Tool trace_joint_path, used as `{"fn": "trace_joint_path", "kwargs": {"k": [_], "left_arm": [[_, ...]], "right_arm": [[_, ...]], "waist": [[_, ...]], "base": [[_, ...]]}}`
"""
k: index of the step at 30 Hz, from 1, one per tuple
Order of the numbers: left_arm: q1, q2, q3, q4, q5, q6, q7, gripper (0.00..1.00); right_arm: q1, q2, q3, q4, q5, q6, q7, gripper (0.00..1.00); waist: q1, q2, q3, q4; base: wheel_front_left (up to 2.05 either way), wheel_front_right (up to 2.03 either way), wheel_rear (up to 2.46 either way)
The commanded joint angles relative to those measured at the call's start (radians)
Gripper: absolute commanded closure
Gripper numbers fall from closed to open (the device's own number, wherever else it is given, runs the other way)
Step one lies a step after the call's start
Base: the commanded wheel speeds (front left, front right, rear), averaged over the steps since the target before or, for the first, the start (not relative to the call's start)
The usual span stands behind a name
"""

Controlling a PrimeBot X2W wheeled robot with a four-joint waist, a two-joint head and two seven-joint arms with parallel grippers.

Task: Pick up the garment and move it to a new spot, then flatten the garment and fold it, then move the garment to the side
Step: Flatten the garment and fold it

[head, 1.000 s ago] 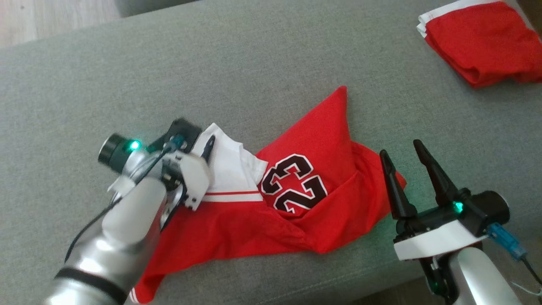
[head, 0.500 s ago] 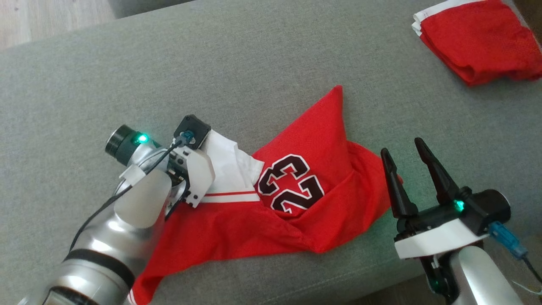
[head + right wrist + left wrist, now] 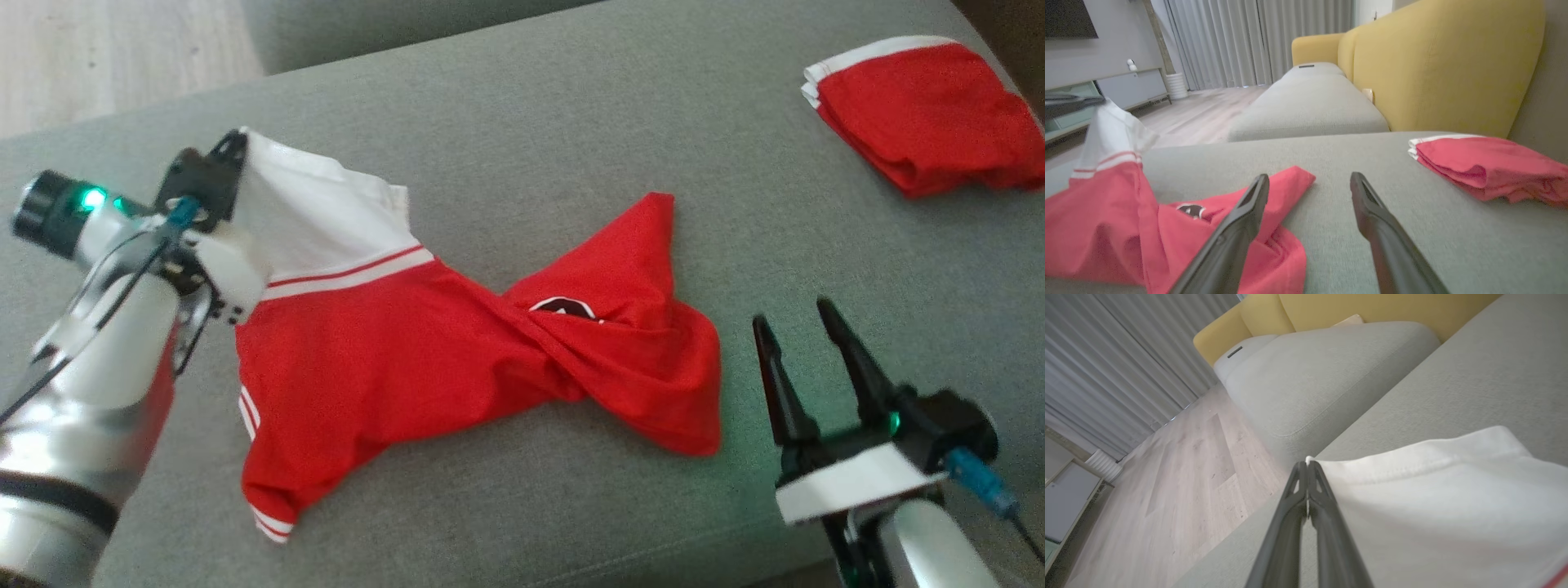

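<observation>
- Shirt [image 3: 392, 351], red with a white band, is lying stretched and twisted across the middle and left of the grey sofa seat [image 3: 531, 98].
- I am holding my left claw [image 3: 233, 147] pressed together on the shirt's white edge at the seat's far left; the wrist camera is showing both fingers meeting with a sliver of white hem pinched between the tips.
- The white end is standing raised off the seat, while the red body is trailing down and resting on the seat; part of a black-and-white number is peeking out of the twist.
- My right claw [image 3: 791, 311] is hovering spread wide, gripping nothing, near the shirt's right-hand end.
- A folded red cloth [image 3: 931, 114] is sitting at the seat's far right corner, well apart from the shirt.
- A yellow backrest [image 3: 1433, 61] is rising behind that corner, and wooden floor [image 3: 106, 57] is showing past the seat's far edge.
</observation>
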Motion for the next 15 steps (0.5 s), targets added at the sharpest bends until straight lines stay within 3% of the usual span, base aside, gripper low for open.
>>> {"fn": "trace_joint_path", "kwargs": {"k": [1, 8, 15], "left_arm": [[-0.004, 0.073, 0.053, -0.058, -0.017, 0.016, -0.011, 1.0], [0.058, 0.127, 0.088, -0.155, -0.037, 0.071, -0.012, 1.0], [0.098, 0.153, 0.106, -0.221, -0.038, 0.132, -0.013, 1.0]], "right_arm": [[0.015, -0.012, 0.013, 0.002, -0.009, 0.007, -0.011, 0.0], [0.023, -0.045, 0.079, 0.131, 0.028, 0.007, -0.011, 0.0], [0.006, -0.103, 0.256, 0.238, 0.173, 0.007, 0.003, 0.0]], "waist": [[0.0, 0.0, -0.014, 0.018], [0.0, 0.0, -0.023, 0.052], [0.0, 0.0, -0.027, 0.07]], "base": [[0.0, 0.0, 0.0], [0.0, 0.0, 0.0], [0.0, 0.0, 0.0]]}}
